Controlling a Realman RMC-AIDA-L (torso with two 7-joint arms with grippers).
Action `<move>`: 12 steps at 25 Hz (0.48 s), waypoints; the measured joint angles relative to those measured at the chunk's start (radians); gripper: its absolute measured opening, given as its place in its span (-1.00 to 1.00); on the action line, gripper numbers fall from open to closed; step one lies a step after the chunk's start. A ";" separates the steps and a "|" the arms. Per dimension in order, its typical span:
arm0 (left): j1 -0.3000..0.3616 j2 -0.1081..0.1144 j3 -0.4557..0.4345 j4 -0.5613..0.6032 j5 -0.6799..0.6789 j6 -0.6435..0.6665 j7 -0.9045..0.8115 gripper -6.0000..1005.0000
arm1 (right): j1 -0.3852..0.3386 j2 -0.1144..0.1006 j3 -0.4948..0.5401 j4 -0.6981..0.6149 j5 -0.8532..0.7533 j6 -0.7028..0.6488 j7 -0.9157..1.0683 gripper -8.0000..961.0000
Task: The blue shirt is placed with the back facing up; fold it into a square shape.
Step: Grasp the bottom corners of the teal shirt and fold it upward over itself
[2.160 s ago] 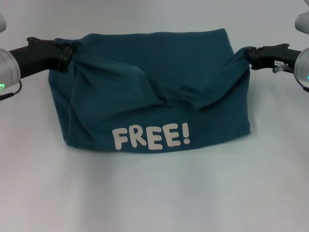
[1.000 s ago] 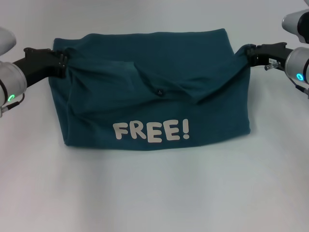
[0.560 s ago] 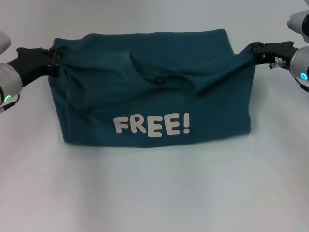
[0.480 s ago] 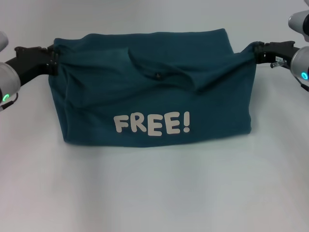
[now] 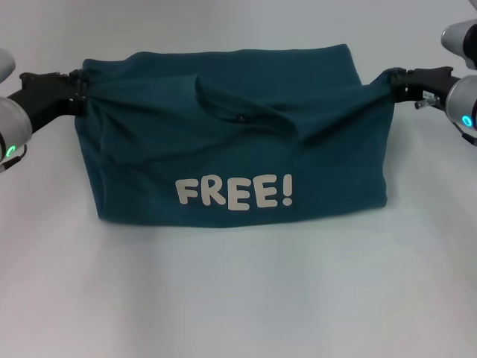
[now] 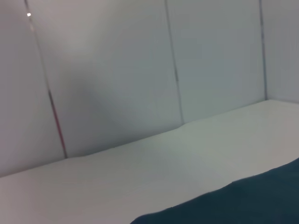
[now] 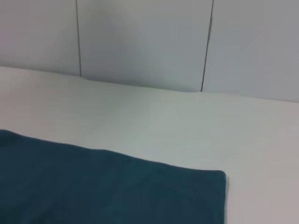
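Blue shirt (image 5: 238, 142) mostly folded, "FREE!" up; top layer w/ slack (sags mid-span). Left gripper (image 5: 77, 83) & right gripper (image 5: 390, 80) each clenched on a corner; lay-down left.

Blue shirt (image 5: 238, 142): one item, dark teal-blue soft fabric, folded to a wide, roughly rectangular shape. Near layer faces forward and carries cream block letters "FREE!" just above its lower fold, which rests on the white bench (image 5: 238, 298). Upper part sags slack in the middle, its two top corners drawn out into bunched points, the left one at the left hand (image 5: 77, 86), the right one at the right hand (image 5: 393, 82). Diagonal creases and a loose raised fold run across the upper middle. Top edge straight and level. In the wrist views only a plain teal portion shows, with one squared corner lying flat on the bench.
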 joint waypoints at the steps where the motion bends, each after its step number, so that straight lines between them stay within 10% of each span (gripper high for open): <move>1: -0.001 -0.001 0.000 -0.004 0.000 -0.008 0.000 -0.90 | -0.001 0.001 -0.003 0.002 -0.001 0.001 0.000 -0.78; 12: 0.005 -0.019 -0.005 -0.031 -0.013 -0.022 0.123 -0.84 | -0.011 0.002 -0.005 0.025 -0.007 0.012 0.000 -0.78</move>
